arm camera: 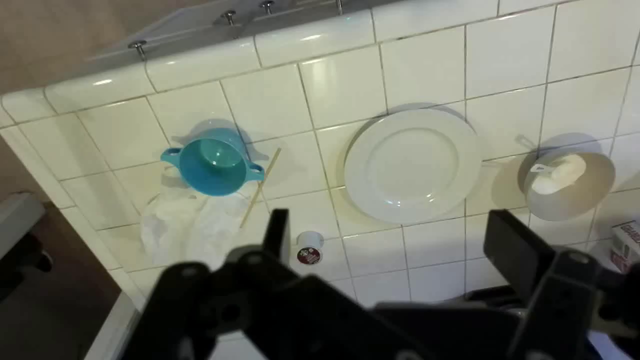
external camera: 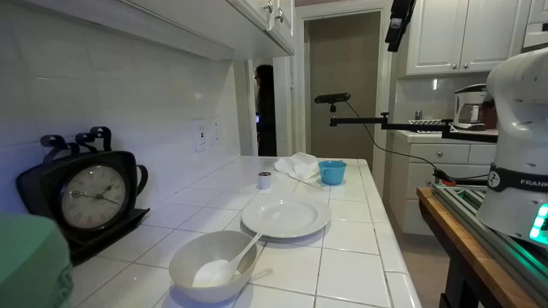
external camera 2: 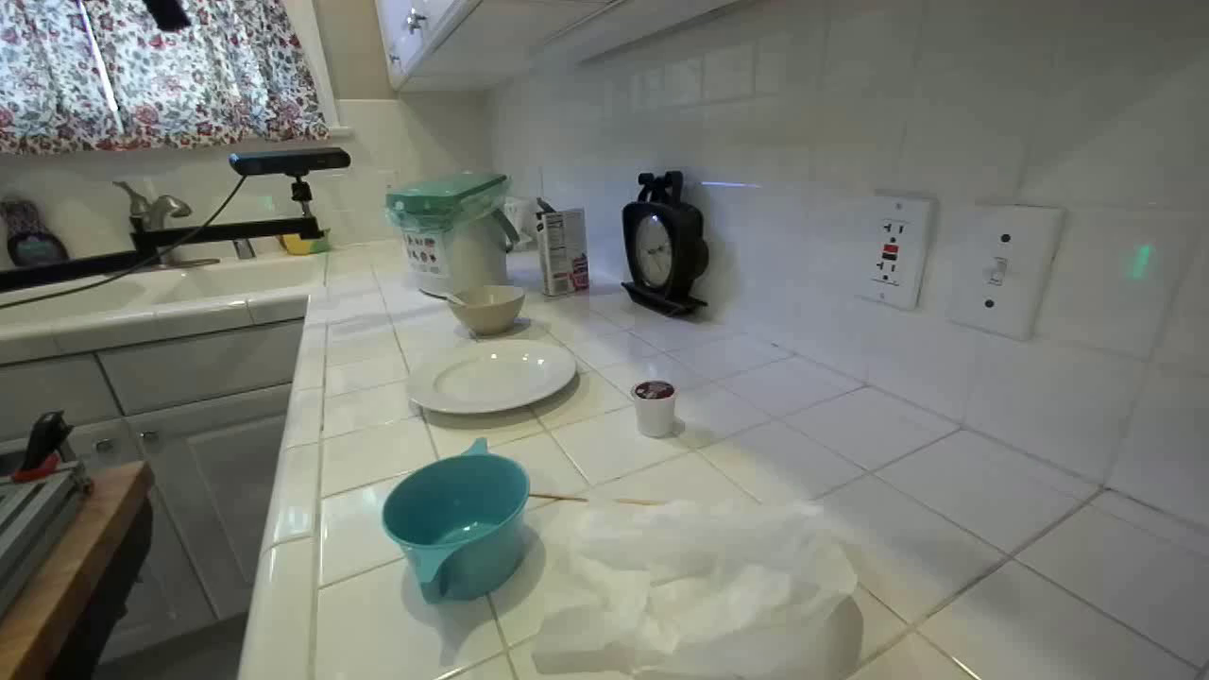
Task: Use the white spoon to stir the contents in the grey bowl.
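- Probably the approach step; stirring is not yet begun.
- The pincer [arm camera: 389, 234] is spread wide, empty.
- Next, it should reach the grey bowl [external camera: 187, 260] and grasp the white spoon [external camera: 242, 256].

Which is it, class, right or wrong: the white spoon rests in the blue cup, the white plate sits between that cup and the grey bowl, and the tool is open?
One slip: the white spoon rests in the grey bowl, not the blue cup, as an exterior view shows. The rest holds: the white plate sits between cup and bowl, and the tool is open.
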Robot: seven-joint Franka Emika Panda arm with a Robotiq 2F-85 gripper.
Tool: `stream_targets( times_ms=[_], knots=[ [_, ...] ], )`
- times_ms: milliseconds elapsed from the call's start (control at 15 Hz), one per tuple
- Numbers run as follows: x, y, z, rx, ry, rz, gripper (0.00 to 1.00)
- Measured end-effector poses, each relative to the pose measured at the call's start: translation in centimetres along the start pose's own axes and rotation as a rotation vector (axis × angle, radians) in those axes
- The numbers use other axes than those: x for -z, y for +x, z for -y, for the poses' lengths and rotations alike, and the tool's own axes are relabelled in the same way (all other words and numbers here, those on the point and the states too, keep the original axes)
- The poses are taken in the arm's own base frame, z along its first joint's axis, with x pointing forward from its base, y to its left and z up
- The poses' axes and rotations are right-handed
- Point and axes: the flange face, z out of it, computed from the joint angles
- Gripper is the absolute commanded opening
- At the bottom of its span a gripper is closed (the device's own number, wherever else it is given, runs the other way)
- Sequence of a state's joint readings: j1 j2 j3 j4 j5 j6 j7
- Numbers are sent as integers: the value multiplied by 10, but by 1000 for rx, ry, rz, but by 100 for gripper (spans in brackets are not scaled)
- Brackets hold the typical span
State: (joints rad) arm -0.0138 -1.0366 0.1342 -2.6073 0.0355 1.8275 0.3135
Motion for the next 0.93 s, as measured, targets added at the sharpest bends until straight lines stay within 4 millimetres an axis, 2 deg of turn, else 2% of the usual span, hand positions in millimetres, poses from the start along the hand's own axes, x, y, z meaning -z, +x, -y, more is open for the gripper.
stream_targets(
  times_ms=[733, 933],
  knots=[
    [0, 0, 0, 0, 0, 0, 100],
    [-4, 3, 6, 25, 7, -2, 100]
  ],
)
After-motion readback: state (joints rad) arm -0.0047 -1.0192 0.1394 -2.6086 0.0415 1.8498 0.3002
